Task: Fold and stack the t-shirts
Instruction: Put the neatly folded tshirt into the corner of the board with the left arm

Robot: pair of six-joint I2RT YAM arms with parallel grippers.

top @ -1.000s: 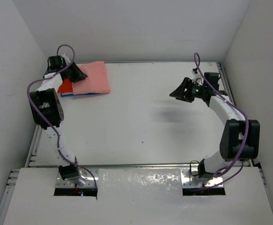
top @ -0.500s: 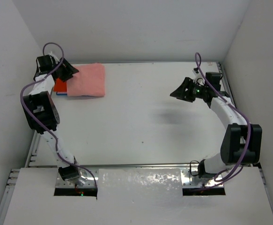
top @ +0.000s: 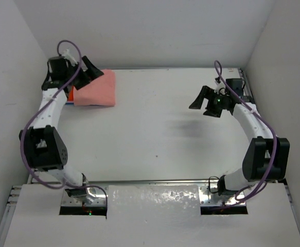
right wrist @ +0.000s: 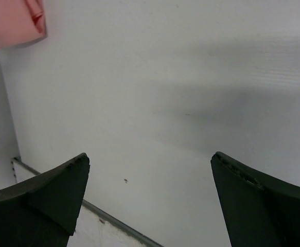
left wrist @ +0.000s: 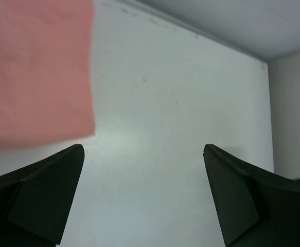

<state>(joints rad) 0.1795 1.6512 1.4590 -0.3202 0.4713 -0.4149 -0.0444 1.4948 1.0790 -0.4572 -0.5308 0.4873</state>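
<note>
The t-shirts lie folded in a stack at the table's far left corner. The pale salmon-pink t-shirt is on top, with the bright orange t-shirt showing as an edge at its left. My left gripper hovers open above the stack's far edge, holding nothing. In the left wrist view the pink t-shirt fills the upper left, and my left gripper has bare table between its fingers. My right gripper stands open over the table's right side. The right wrist view has my right gripper empty and the pink t-shirt far off.
White walls close in the table at the left, back and right. A metal rail runs along the near edge in front of the arm bases. A grey shadow lies on the table right of centre.
My left gripper has let go of the stack, risen and opened wide, its arm drawing back toward its base. My right gripper has opened wider, nearly in place.
</note>
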